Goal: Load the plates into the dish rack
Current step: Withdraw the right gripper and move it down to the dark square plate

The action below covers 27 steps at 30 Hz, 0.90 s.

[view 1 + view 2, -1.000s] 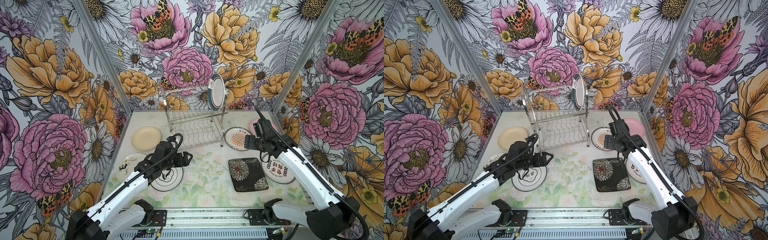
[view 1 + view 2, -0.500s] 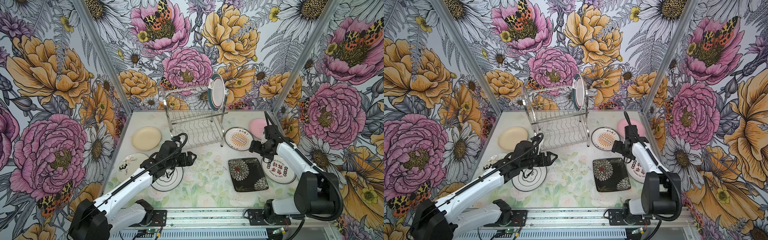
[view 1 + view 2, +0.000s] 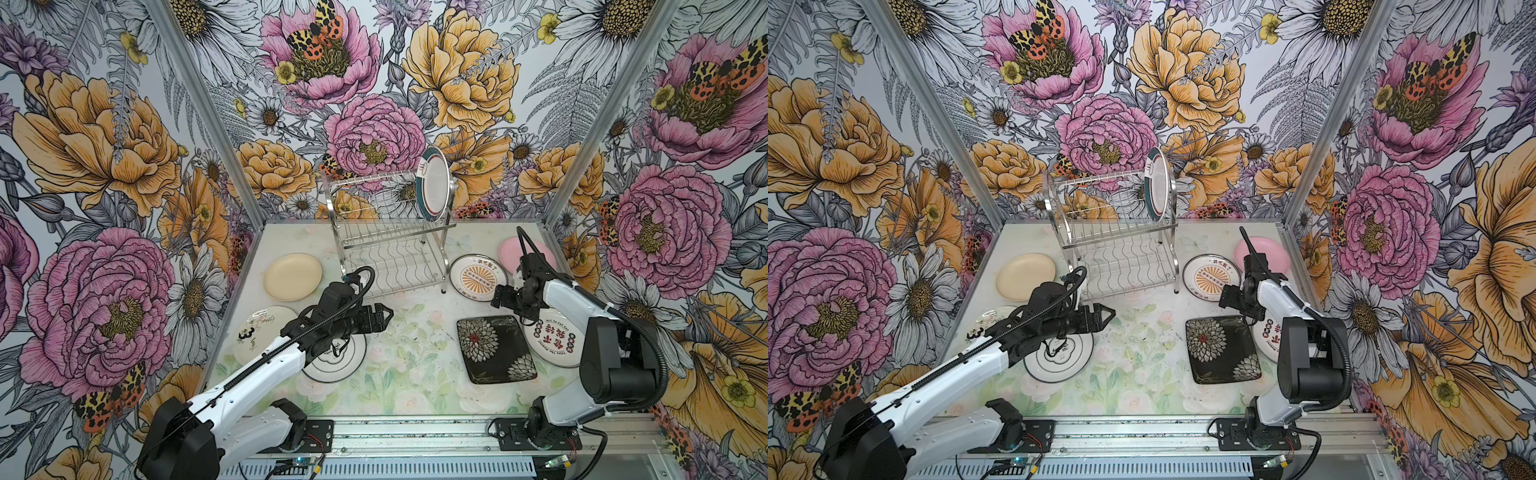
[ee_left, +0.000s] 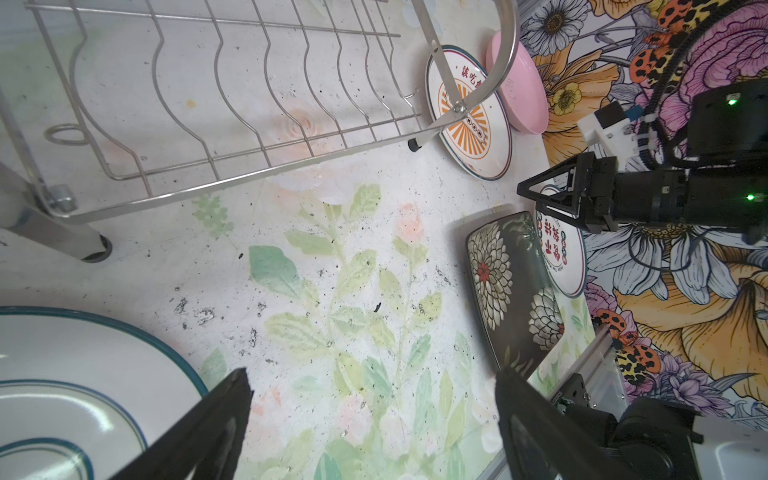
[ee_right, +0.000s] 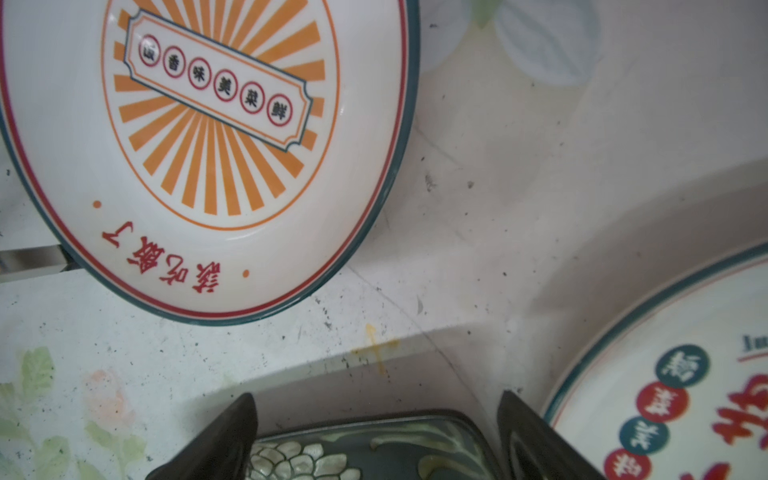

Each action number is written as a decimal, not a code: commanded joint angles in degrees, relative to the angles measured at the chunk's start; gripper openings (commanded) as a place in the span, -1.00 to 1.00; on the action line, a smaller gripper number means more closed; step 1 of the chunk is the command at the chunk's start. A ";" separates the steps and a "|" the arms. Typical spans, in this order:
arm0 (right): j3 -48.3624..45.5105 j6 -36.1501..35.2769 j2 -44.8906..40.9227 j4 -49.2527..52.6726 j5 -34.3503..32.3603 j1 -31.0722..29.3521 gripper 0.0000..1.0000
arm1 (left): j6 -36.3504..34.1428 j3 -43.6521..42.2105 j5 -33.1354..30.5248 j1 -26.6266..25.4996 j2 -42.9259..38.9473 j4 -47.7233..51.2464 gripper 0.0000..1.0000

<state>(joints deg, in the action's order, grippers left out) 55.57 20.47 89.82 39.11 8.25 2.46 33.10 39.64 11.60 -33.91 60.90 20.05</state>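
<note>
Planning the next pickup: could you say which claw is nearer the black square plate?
Right: the right claw hovers by the plate's far edge; the left claw sits apart, mid-table.

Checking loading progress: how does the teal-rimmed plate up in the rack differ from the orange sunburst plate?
The teal-rimmed plate stands on edge in the dish rack's upper tier; the sunburst plate lies flat on the table beside the rack. The teal-rimmed plate's face is nearly plain white; the sunburst plate carries orange rays and red characters. Both are round and white with dark rims.
</note>
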 commanded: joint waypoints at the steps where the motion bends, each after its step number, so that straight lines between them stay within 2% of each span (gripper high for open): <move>1: -1.32 -1.20 1.29 -1.82 -0.19 0.13 0.82 | 0.44 -0.54 0.74 -0.31 0.63 -1.33 0.85; 12: -4.05 1.45 -1.31 -2.28 3.75 -0.51 0.82 | 0.05 -0.31 0.72 -0.28 0.81 -1.39 0.85; 19: -7.13 5.30 -5.21 -2.26 5.55 -3.78 0.82 | -0.11 -0.53 0.94 -0.29 1.36 -1.99 0.85; 27: -9.96 7.70 -8.52 -2.02 4.62 -6.77 0.86 | -0.06 -1.10 1.50 -0.29 1.57 -2.87 0.85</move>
<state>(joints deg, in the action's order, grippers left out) 46.81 26.15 83.92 36.75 12.27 -3.62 33.10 39.62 11.68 -33.91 62.41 19.33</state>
